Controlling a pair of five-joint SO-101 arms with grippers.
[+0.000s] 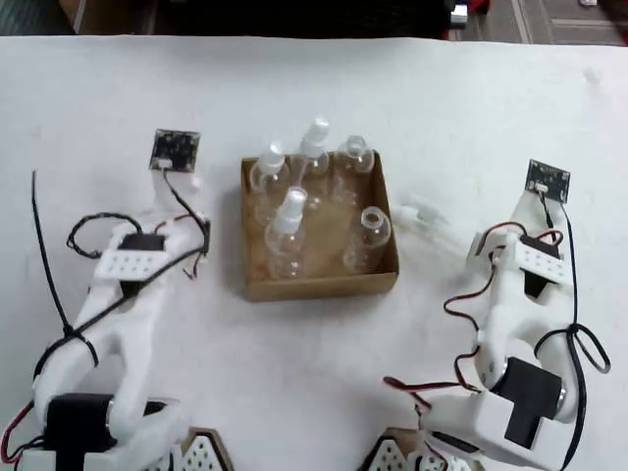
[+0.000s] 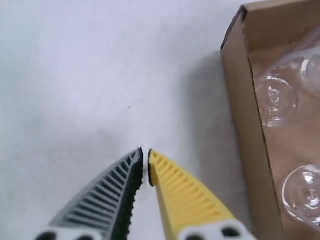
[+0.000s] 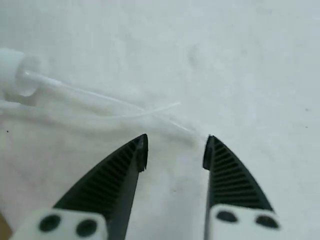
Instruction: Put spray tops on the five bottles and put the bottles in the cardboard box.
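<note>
Capping step: two uncapped bottles (image 1: 368, 237) in cardboard box (image 1: 319, 286). Right tool (image 3: 175, 150) parted, empty, near spray top (image 3: 22, 75) beside box; next, closing on it. Left tool (image 2: 145, 162) pinched together, empty.

White table (image 1: 314, 353), dark floor (image 1: 294, 15) beyond its far edge

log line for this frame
left gripper shut beside cardboard box | right gripper open near loose spray tops | box holds five bottles, three topped
</note>
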